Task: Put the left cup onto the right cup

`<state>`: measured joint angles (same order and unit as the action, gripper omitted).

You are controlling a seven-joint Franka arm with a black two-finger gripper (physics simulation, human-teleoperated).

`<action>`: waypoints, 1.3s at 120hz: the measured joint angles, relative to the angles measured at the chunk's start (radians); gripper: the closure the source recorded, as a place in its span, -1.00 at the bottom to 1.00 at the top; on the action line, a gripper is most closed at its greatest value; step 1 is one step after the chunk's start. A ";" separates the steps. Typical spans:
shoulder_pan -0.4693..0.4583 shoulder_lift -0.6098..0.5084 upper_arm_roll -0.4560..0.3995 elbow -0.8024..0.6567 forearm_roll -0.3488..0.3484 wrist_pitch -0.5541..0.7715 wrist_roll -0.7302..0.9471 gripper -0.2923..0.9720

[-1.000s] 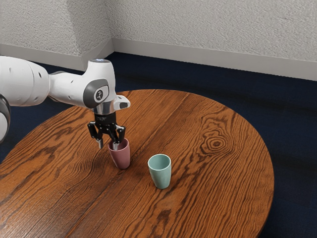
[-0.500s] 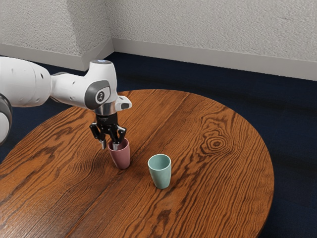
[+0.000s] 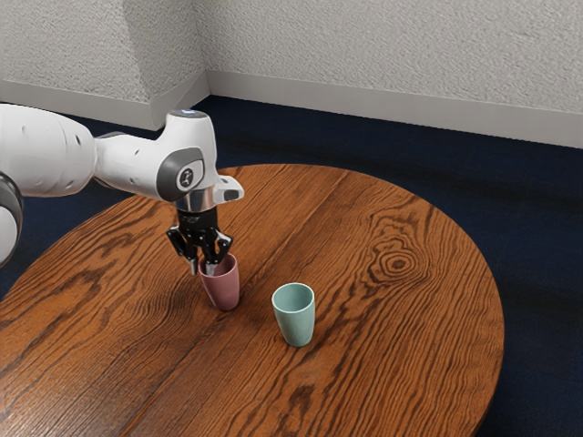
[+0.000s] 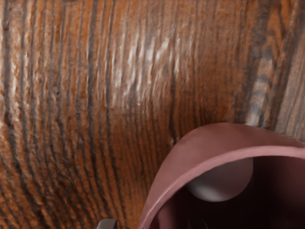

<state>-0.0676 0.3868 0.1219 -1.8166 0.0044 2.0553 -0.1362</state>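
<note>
**One rim wall between my fingers, nothing held yet**

One relation decides the next move. The pink cup (image 3: 221, 287) sits straight under my claw (image 3: 201, 265), and the claw is offset onto the cup's rim on the side toward the exterior view's left. It isn't centred over the mouth. The jaws are partly spread and straddle that wall, one finger dipping inside the cup and the other outside it. In the wrist view the outer fingertip (image 4: 107, 223) stands just beside the rim with bare wood showing between them. So I judge the claw isn't clamped and has hold of nothing. What's left before any lift is a short squeeze across the wall.

The pink cup is the left one. It stands upright on the table (image 3: 392, 264), long axis vertical and mouth up. The teal cup (image 3: 294, 317) is also upright and mouth up. It lies toward the exterior view's right and a bit nearer the camera, near the pink cup but not touching it. After the grasp, the carry would go that way.

- Pink cup looks: dusty pink, smooth, tapering to a narrower base, no handle.
- Wrist view: thin curved rim (image 4: 214, 143), dark maroon interior.
- A pale round patch shows inside the cup; I can't tell what it is.
- The thin wall and slick finish look likely to slip in a rim pinch.
</note>
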 joint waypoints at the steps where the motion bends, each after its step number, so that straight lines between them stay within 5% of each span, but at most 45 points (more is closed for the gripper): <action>1: 0.000 0.000 0.000 0.000 0.000 0.000 0.000 0.36; 156: -0.001 -0.012 0.001 0.003 0.007 0.000 0.000 0.70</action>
<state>-0.0691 0.3744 0.1227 -1.8136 0.0118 2.0555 -0.1366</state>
